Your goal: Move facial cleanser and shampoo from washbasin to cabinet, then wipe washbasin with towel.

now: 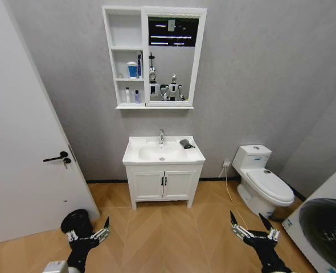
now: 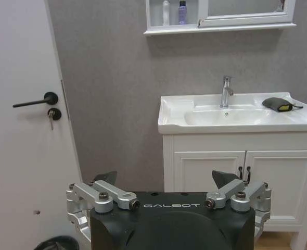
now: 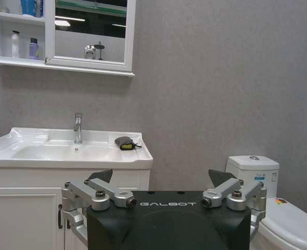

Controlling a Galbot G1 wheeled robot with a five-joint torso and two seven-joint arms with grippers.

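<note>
The white washbasin point(image 1: 136, 154) point(image 2: 174, 117) point(image 3: 18, 151) stands against the grey wall, and the dark towel point(image 1: 185, 144) point(image 2: 277, 104) point(image 3: 125, 142) lies on its right rim. Above it hangs the cabinet point(image 1: 201, 57) point(image 3: 130, 31). On its lowest open shelf stand a white bottle point(image 1: 128, 95) point(image 2: 166, 11) point(image 3: 15, 44) and a purple bottle point(image 1: 137, 96) point(image 2: 182, 11) point(image 3: 33, 48). A blue tub point(image 1: 132, 69) and a blue tube point(image 1: 139, 63) stand one shelf higher. I cannot tell which is the facial cleanser or the shampoo. My left gripper point(image 1: 88, 233) point(image 2: 166, 179) and right gripper point(image 1: 248, 223) point(image 3: 161, 177) are held high above the floor, both open, well short of the basin.
A two-door vanity cupboard point(image 1: 163, 185) sits under the basin. A white toilet point(image 1: 265, 182) stands to the right, a washing machine point(image 1: 324, 227) at the near right, a white door point(image 1: 20, 153) at the left and a black bin point(image 1: 77, 220) by the left arm. Wooden floor lies between me and the basin.
</note>
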